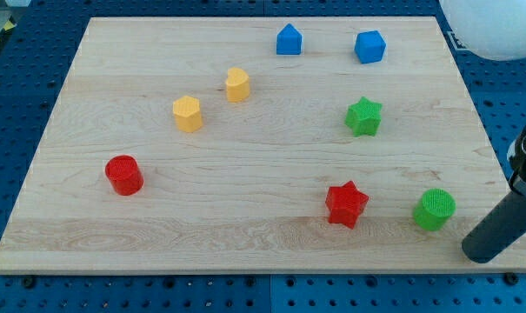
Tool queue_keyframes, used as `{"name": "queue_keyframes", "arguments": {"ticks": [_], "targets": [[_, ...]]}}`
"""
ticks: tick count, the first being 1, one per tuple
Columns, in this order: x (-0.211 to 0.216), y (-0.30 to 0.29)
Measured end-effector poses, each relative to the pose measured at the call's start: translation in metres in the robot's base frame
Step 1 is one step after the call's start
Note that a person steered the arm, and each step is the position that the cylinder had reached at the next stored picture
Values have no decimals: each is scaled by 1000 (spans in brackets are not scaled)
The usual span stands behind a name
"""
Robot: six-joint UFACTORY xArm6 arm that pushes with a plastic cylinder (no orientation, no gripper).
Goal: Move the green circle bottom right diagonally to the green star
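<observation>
The green circle (434,209) stands near the board's bottom right corner. The green star (364,116) lies above it and to its left, in the right half of the board. My tip (482,253) is the lower end of the dark rod that comes in from the view's right edge. It rests just right of and below the green circle, a small gap apart from it.
A red star (346,204) lies left of the green circle. A blue house-shaped block (289,40) and a blue cube (369,46) sit near the top edge. A yellow hexagon (187,114), a yellow heart-like block (237,84) and a red cylinder (123,175) lie on the left half.
</observation>
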State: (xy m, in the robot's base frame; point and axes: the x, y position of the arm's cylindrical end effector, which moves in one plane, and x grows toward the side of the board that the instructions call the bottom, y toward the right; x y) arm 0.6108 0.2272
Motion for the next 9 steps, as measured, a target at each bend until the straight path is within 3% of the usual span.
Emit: {"name": "queue_keyframes", "arguments": {"ticks": [2, 4, 9], "targets": [[-3, -23], [-40, -32], [-52, -38]]}}
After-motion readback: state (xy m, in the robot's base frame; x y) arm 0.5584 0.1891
